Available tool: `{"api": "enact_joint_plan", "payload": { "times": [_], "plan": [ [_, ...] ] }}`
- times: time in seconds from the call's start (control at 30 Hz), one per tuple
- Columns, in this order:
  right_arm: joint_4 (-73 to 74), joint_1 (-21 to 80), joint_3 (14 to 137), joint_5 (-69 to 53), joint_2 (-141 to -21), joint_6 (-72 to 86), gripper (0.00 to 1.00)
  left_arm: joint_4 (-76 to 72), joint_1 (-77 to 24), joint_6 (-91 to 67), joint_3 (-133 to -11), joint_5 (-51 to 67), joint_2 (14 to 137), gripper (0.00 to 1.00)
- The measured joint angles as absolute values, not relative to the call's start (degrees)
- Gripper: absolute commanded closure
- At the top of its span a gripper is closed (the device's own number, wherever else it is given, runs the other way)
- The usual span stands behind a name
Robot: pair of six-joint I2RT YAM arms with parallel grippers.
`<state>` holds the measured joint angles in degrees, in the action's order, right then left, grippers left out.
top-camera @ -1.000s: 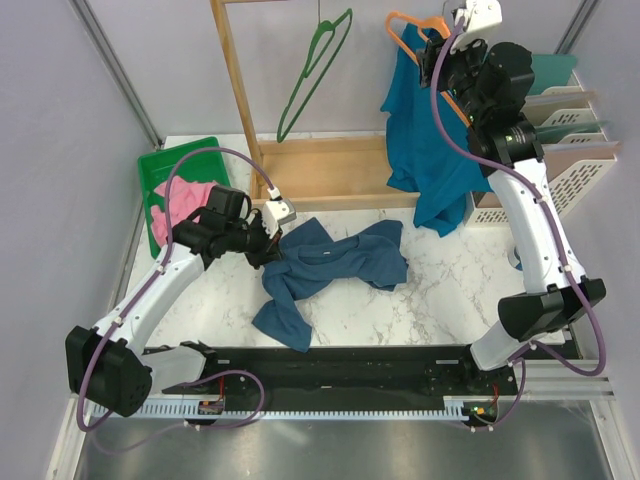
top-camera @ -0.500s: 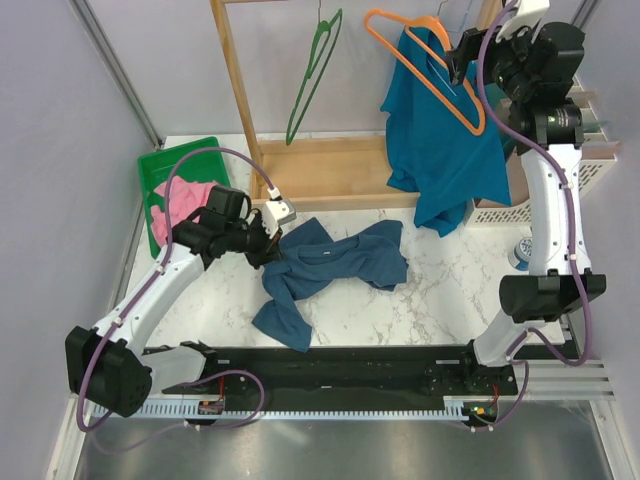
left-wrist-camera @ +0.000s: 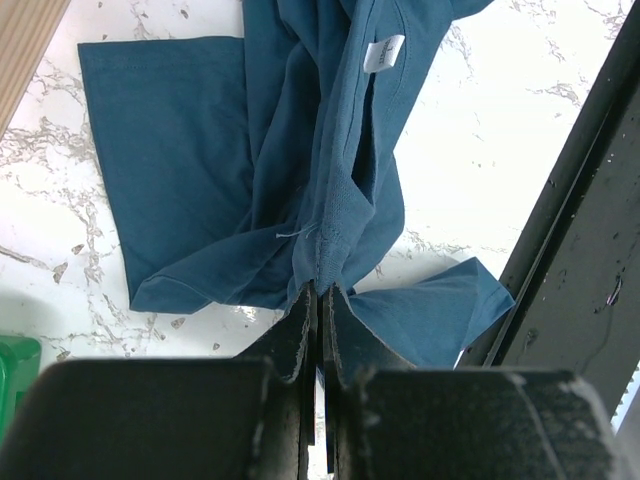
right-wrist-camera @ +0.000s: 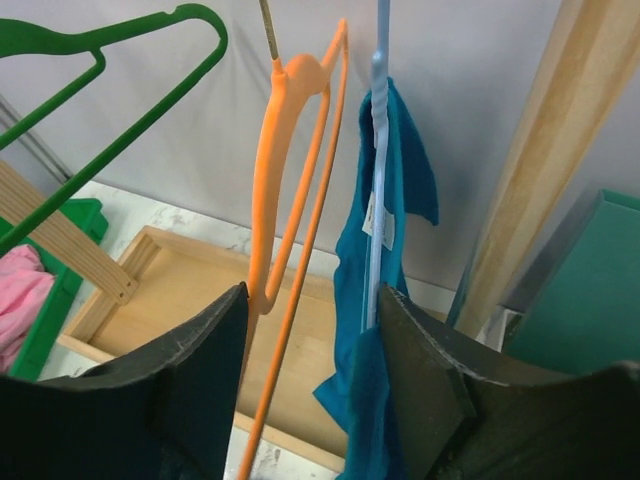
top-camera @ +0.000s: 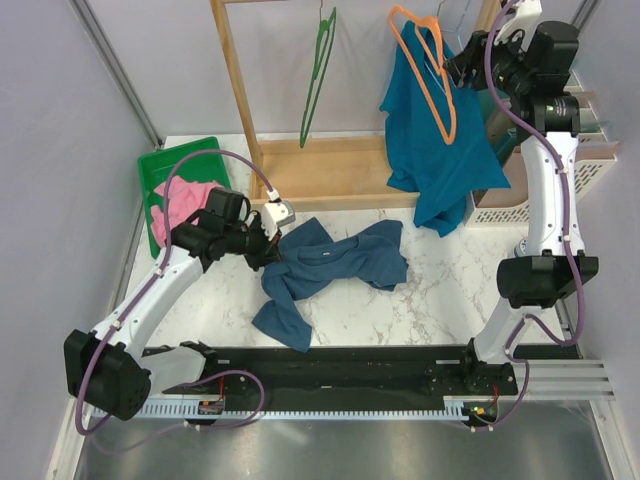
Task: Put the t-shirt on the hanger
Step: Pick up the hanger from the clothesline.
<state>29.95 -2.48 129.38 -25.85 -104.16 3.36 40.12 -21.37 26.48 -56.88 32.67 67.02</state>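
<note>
Green bin w/ pink garment inside; t-shirt outside, on table.

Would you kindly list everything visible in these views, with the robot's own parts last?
t-shirt: one, dark navy, crumpled mid-table
orange hanger: one, orange, hanging beside the teal shirt
green hanger: one, green, hanging left of the orange one
teal shirt: one, teal-blue, hanging at the back right
pink garment: one, pink, in the green bin
green bin: one, green, back left
wooden rack: one, light wood, back of the table
file organiser: one, white, back right
table: one, white marble
left gripper: one, black, shut on the t-shirt
right gripper: one, black, open, raised by the orange hanger
</note>
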Motion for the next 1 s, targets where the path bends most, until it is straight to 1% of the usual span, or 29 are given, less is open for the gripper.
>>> {"api": "enact_joint_plan", "payload": {
  "times": [0.1,0.2,0.3,0.53,0.63,1.0],
  "plan": [
    [30.2,-2.5,129.4,-27.0,-104.2,4.0,0.39,40.1,-21.4,26.5,-56.7,32.7,67.0,0.98],
    [30.3,-2.5,129.7,-27.6,-104.2,4.7,0.33,40.1,-21.4,26.4,-56.4,32.7,66.8,0.98],
    [30.4,-2.5,129.7,-27.1,-103.7,4.7,0.3,40.1,-21.4,26.4,-56.1,32.7,66.5,0.98],
    [30.4,-2.5,129.8,-26.0,-100.1,4.7,0.3,40.1,-21.4,26.4,-55.9,32.7,66.3,0.98],
    [30.4,-2.4,130.2,-26.1,-98.9,5.4,0.34,40.1,-21.4,26.4,-55.9,32.7,66.3,0.98],
    [32.2,-0.7,131.1,-25.2,-101.8,6.7,0.39,40.1,-21.4,26.4,-55.9,32.8,66.3,0.98]
  ]
}}
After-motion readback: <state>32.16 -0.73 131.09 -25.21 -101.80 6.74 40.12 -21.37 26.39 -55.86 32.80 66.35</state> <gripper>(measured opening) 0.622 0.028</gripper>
